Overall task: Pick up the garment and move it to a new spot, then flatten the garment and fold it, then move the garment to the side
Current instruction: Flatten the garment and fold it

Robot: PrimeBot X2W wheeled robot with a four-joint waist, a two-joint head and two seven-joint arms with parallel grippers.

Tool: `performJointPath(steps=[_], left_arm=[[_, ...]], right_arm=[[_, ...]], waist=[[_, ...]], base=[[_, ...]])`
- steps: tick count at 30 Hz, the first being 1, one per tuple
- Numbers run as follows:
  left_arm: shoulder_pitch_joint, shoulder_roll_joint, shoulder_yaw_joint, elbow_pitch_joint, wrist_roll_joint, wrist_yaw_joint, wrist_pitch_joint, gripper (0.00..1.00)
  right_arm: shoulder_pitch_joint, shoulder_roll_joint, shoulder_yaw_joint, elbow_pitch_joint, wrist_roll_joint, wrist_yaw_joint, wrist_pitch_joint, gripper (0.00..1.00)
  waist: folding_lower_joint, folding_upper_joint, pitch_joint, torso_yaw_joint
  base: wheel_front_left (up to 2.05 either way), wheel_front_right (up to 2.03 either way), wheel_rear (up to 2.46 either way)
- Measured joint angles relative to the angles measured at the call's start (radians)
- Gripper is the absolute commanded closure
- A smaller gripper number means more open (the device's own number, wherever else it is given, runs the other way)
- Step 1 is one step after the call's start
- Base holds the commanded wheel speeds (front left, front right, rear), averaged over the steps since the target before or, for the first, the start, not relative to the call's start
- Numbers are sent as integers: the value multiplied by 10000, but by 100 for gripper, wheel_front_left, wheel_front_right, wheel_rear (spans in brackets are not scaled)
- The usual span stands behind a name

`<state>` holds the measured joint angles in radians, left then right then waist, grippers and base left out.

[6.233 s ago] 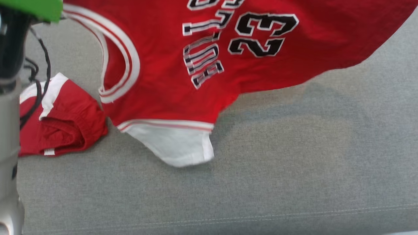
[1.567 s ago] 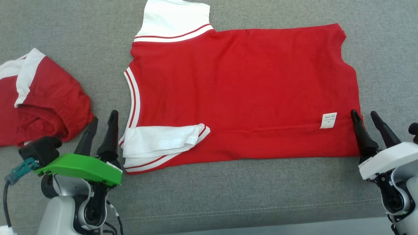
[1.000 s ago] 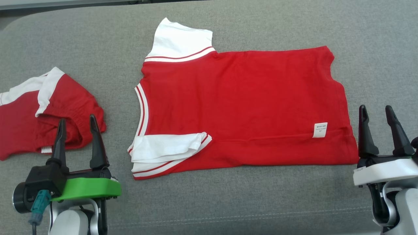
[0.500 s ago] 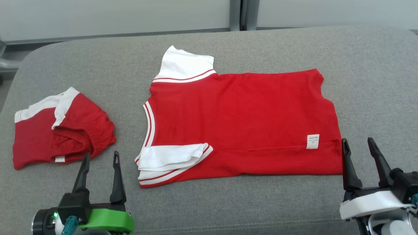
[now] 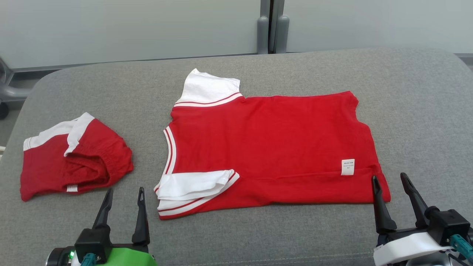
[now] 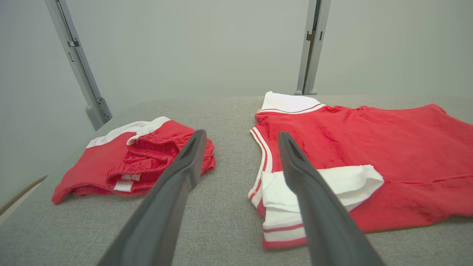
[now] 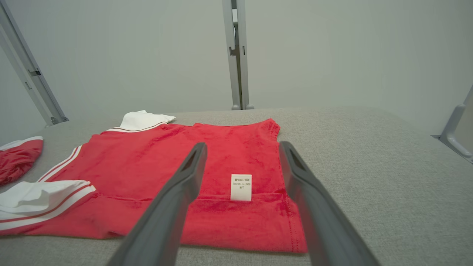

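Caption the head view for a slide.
Red jersey spread on grey cushion, open left tool and right tool flanking its near edge; red shorts alongside.

The garment [image 5: 273,147], a red jersey with white sleeves, lies flat on the grey cushion [image 5: 258,236]. One white sleeve [image 5: 208,88] projects at the far left corner. The other sleeve [image 5: 196,183] is folded onto the red body at the near left. A white label [image 5: 347,167] sits near the right end. Folded red shorts [image 5: 74,159] lie apart, to the left. The left gripper [image 5: 125,190] stands open, nearer than both items, clear of both. The right gripper [image 5: 389,176] stands open at the near right corner; contact cannot be determined.
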<state>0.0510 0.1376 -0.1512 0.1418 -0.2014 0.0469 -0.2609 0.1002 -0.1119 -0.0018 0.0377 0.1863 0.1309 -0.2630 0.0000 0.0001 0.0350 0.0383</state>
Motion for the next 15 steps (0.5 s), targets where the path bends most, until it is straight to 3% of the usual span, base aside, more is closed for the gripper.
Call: performJointPath(steps=[15], left_arm=[[-155,-2,56,180,31,-146,0,0]], right_arm=[[-47,-4,173,46,27,0,0,0]], waist=[[0,0,162,-44]], base=[[0,0,0]])
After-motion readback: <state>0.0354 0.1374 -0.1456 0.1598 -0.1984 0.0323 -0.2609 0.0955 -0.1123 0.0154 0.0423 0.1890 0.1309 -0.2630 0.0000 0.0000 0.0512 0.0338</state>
